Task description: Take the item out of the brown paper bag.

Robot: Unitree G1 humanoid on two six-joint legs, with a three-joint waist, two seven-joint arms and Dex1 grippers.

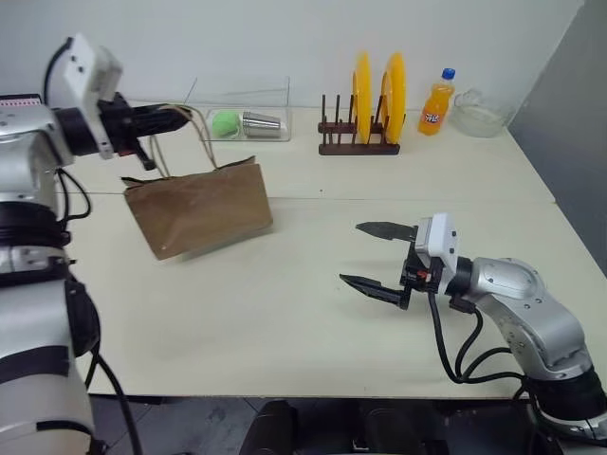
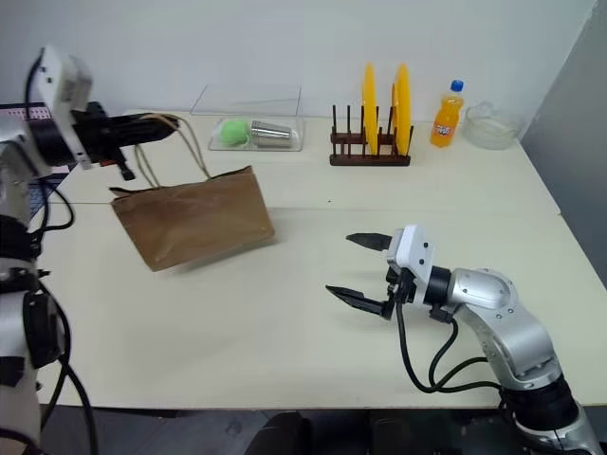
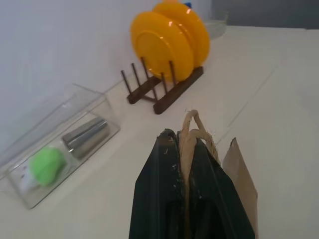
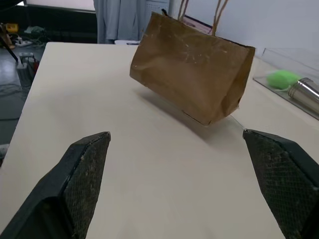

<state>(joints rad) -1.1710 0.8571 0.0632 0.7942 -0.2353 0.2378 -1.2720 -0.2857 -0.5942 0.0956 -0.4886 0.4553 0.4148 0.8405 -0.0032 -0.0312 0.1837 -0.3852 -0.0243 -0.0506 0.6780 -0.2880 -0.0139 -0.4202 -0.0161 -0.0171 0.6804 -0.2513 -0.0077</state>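
Two cord handles (image 3: 192, 130) of the brown paper bag (image 1: 199, 209) sit clamped in the left gripper (image 1: 175, 118); right gripper (image 1: 379, 258) jaws apart.

Tabletop (image 1: 285, 322): all things but the bag are carried on it.
Brown paper bag (image 1: 199, 209): hung tilted at the left, over the tabletop, by its handles (image 1: 194, 128) from the left gripper (image 1: 175, 118).
Clear box (image 1: 242, 109): set at the back, behind the bag; a ball (image 1: 225, 122) and a cup (image 1: 262, 123) lie in it.
Plate rack (image 1: 358, 142): placed right of the box; two plates (image 1: 377, 95) stand in it.
Bottle (image 1: 436, 102): right of the rack.
Bowl (image 1: 482, 116): right of the bottle.
Right gripper (image 1: 375, 258): held over the tabletop, right of the bag.
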